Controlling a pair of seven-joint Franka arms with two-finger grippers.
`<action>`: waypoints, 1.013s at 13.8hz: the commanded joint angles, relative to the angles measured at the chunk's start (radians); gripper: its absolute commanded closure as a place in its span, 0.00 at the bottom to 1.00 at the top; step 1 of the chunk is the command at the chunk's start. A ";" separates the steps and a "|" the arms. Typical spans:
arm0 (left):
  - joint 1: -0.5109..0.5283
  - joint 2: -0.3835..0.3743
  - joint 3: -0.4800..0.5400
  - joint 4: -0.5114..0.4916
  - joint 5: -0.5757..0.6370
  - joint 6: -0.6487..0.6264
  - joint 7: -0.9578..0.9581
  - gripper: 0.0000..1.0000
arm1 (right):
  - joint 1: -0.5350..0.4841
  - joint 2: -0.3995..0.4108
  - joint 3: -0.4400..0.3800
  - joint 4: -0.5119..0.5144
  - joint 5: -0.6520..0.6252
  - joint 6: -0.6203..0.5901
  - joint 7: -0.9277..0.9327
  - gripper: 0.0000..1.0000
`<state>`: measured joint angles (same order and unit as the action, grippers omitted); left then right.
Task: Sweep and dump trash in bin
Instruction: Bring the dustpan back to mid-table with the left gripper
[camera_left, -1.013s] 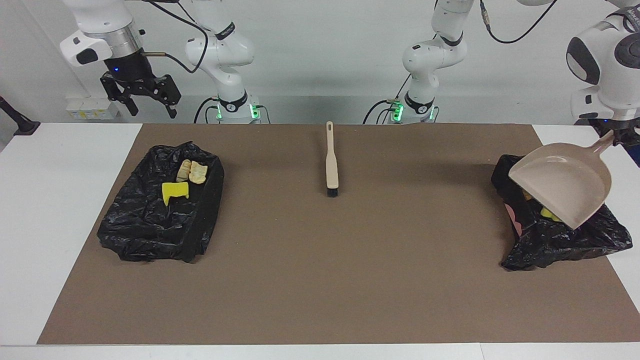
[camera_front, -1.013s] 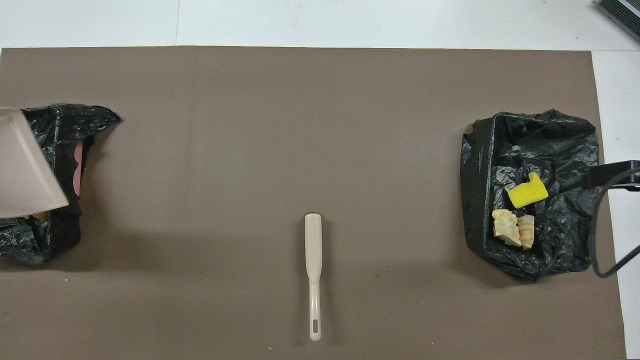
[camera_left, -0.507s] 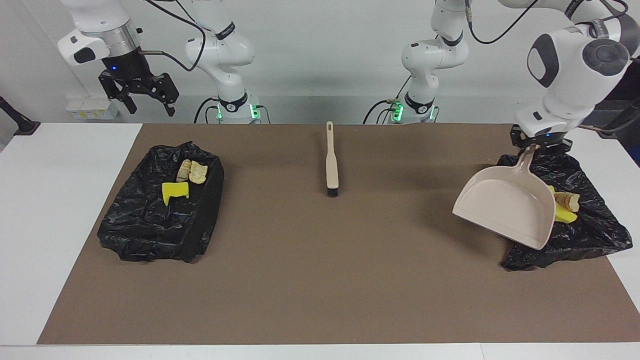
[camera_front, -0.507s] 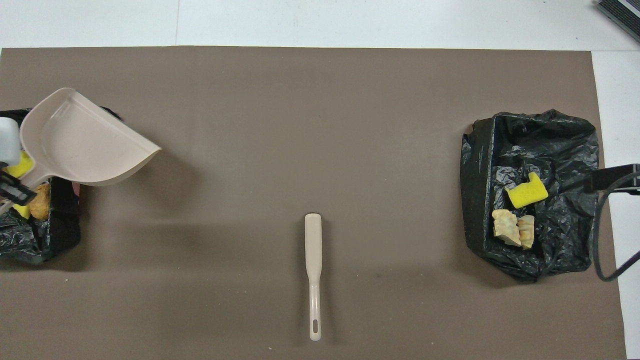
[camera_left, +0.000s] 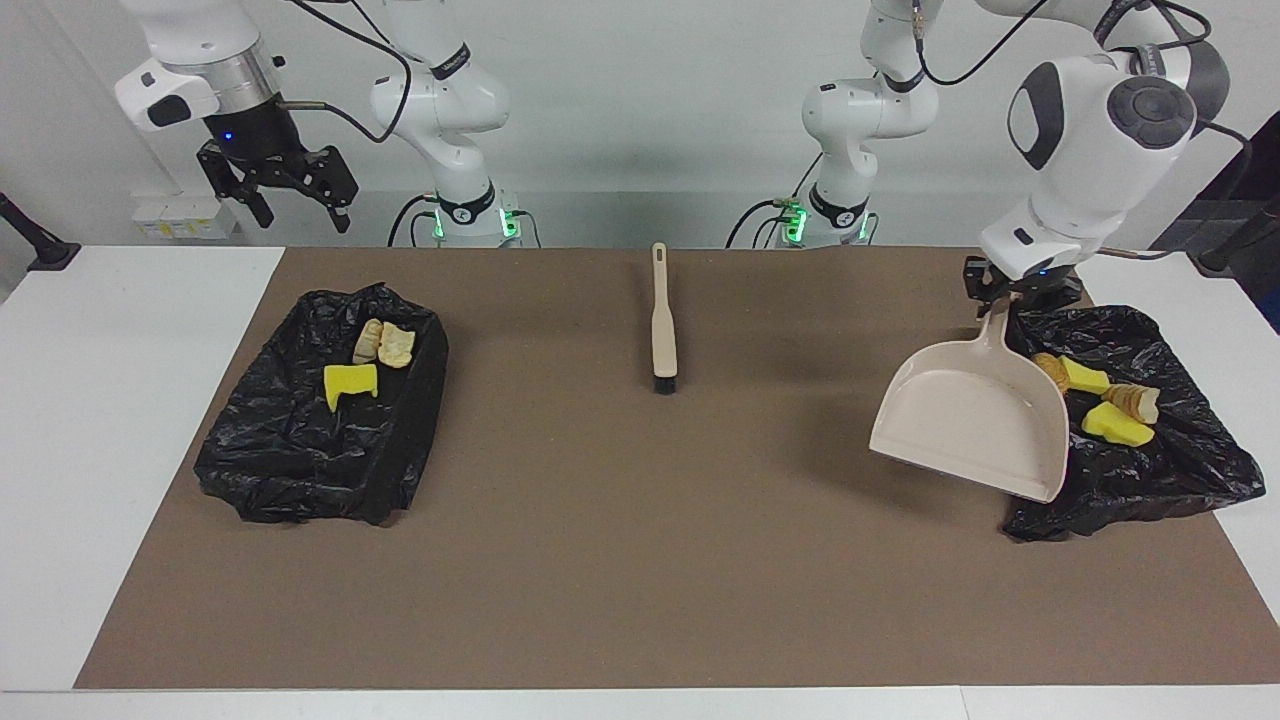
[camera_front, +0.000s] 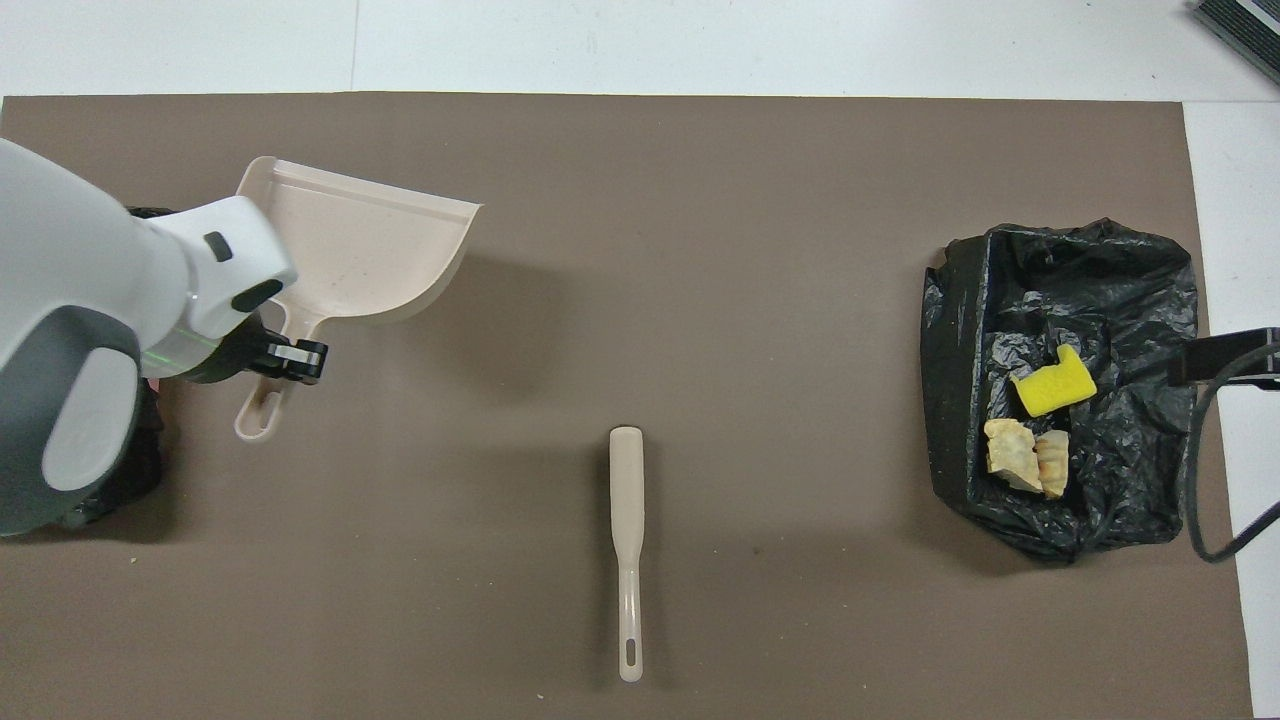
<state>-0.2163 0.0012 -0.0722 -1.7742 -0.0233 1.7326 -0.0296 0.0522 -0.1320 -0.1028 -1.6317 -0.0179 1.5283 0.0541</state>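
Left hand (camera_left: 1003, 297) is clamped on the dustpan (camera_left: 968, 420) handle, pan hanging empty beside the black bin (camera_left: 1150, 470) at 3 o'clock in the facing view. The trash (camera_left: 1100, 395) sits in that bin, more trash (camera_left: 365, 362) in the 9 o'clock bin (camera_left: 320, 440). Right hand (camera_left: 290, 190) hangs released, waiting above the surface's edge.

Left gripper (camera_left: 1003, 296) well above mat, fingers clamped — right gripper (camera_left: 293, 201) raised, fingers spread, waiting.
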 joint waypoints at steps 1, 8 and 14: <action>-0.105 -0.014 0.023 -0.034 -0.029 0.077 -0.079 1.00 | -0.002 -0.011 -0.003 -0.005 0.003 -0.011 -0.023 0.00; -0.301 0.227 0.023 0.013 -0.043 0.364 -0.468 1.00 | -0.002 -0.011 -0.005 -0.005 0.006 -0.003 -0.042 0.00; -0.374 0.339 0.019 0.012 -0.043 0.522 -0.570 1.00 | -0.002 -0.011 -0.006 -0.005 0.006 -0.005 -0.059 0.00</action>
<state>-0.5621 0.3209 -0.0707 -1.7853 -0.0531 2.2350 -0.5867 0.0521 -0.1320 -0.1029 -1.6317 -0.0179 1.5290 0.0312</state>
